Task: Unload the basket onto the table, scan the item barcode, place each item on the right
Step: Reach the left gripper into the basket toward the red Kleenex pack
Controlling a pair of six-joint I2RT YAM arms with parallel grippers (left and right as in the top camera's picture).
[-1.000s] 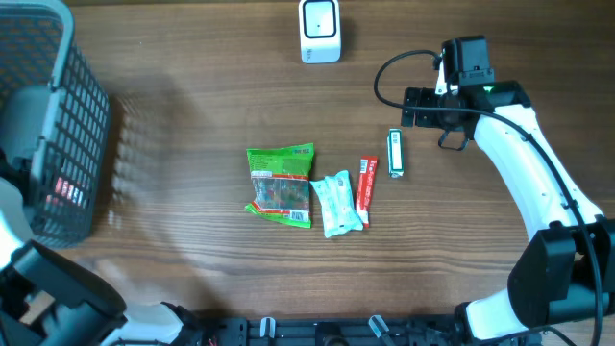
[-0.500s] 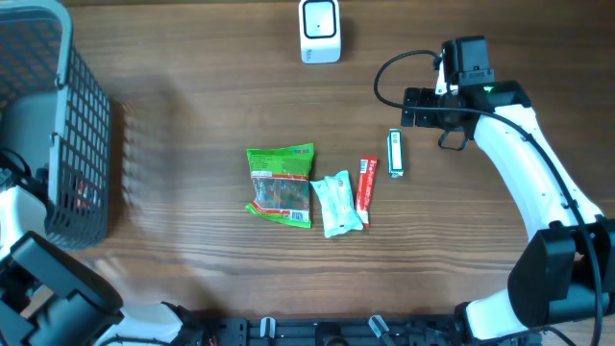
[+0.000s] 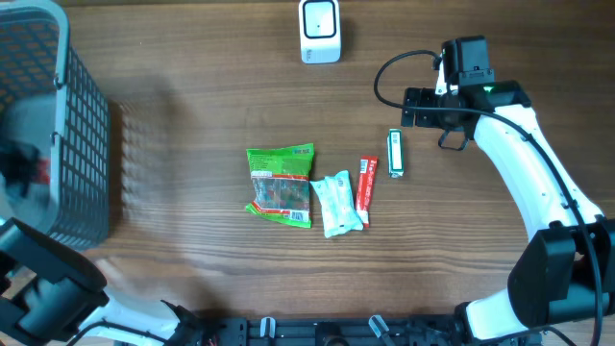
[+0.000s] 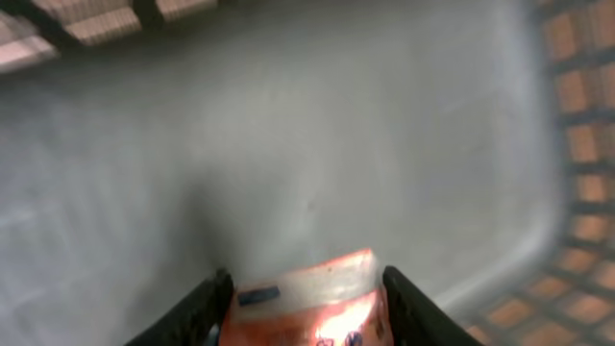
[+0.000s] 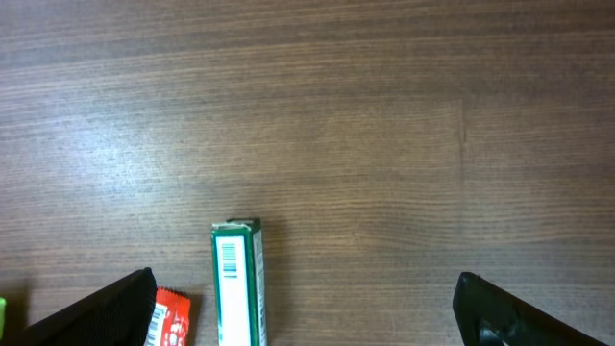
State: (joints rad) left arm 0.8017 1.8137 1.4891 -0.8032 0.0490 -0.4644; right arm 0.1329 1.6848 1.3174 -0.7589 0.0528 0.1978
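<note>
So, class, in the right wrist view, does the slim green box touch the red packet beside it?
No: a strip of bare table shows between the green box and the red packet.

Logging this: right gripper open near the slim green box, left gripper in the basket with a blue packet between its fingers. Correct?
One slip: the packet between the fingers of the left gripper is orange-red, not blue, as the left wrist view shows. The basket, the open right gripper and the slim green box are as stated.
</note>
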